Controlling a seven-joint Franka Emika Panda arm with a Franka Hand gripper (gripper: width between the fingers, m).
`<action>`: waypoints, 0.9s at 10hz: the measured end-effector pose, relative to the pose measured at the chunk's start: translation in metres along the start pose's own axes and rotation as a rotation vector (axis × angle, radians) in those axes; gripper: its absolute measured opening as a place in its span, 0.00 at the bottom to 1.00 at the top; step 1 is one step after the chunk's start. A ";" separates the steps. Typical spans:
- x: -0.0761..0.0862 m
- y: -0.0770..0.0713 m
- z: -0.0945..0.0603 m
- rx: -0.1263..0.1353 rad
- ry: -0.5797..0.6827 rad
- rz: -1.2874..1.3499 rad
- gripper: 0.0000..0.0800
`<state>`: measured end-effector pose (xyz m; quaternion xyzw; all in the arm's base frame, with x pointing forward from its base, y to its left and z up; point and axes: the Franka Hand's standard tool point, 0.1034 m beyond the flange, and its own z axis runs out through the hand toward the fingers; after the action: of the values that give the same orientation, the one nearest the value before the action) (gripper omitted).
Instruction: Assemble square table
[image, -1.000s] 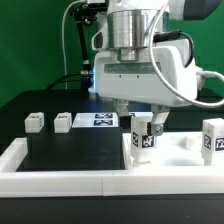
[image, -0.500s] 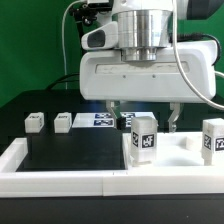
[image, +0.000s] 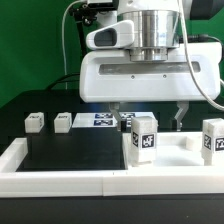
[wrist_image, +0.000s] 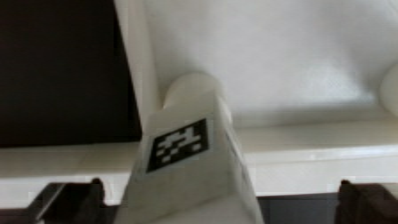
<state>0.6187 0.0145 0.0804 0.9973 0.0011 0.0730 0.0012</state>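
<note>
The square table's white slab (image: 175, 160) lies at the exterior view's right. On it stands an upright white leg (image: 142, 138) with a black-and-white tag; the wrist view shows this leg (wrist_image: 187, 150) rising between my fingers. My gripper (image: 146, 120) hangs around its top, open, with its two dark fingertips (wrist_image: 71, 200) wide apart and a gap on either side of the leg. A second leg (image: 212, 138) stands on the slab's far right. Two more legs (image: 36, 121) (image: 63, 121) lie on the black table at the left.
The marker board (image: 100, 120) lies behind the slab, partly under my hand. A long white border rail (image: 60, 180) runs along the front and turns up the left side. My broad white hand hides the back of the table.
My hand has turned broadside to the camera. Its fingers now stand wide apart on either side of the upright leg, which has stayed in place.
</note>
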 end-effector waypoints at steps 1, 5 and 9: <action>0.000 0.001 0.000 -0.001 0.001 -0.052 0.81; 0.000 0.004 0.001 -0.011 -0.002 -0.195 0.50; 0.000 0.004 0.001 -0.011 -0.002 -0.182 0.36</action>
<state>0.6185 0.0102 0.0797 0.9931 0.0912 0.0719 0.0132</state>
